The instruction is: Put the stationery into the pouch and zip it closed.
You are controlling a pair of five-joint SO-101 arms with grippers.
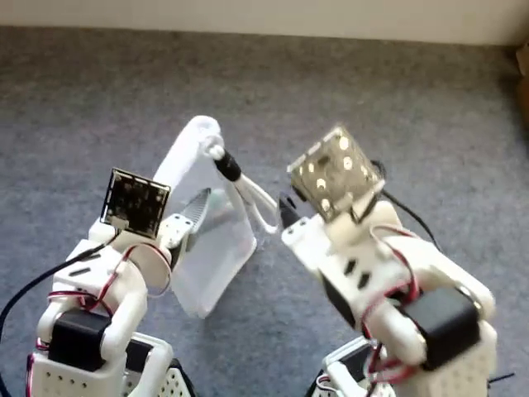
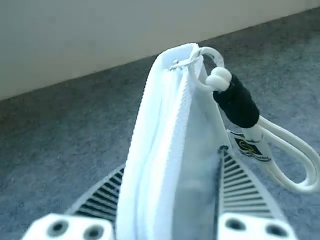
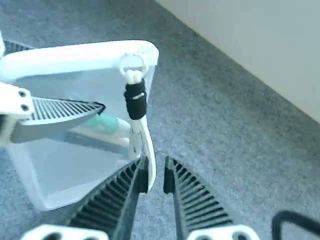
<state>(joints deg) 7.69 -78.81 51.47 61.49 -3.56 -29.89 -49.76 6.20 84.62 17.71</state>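
The translucent white pouch (image 1: 211, 252) stands on edge, and my left gripper (image 1: 192, 223) holds its side. In the left wrist view the pouch (image 2: 160, 150) rises between the ribbed fingers (image 2: 245, 180). Its zipper runs shut up to the slider (image 2: 182, 62) at the far corner. From the slider hang a white bead, a black sleeve and a white cord loop (image 2: 295, 160). A teal and white pen (image 3: 102, 122) lies inside the pouch (image 3: 65, 170). My right gripper (image 3: 156, 167) is narrowly open, with the end of the cord loop (image 3: 142, 145) resting against one fingertip (image 3: 142, 175).
Grey carpet (image 1: 397, 107) covers the whole work surface, and a pale wall (image 1: 264, 12) runs along the far side. The right arm's body (image 1: 397, 281) sits close beside the pouch, with the cord loop (image 1: 260, 207) hanging between them.
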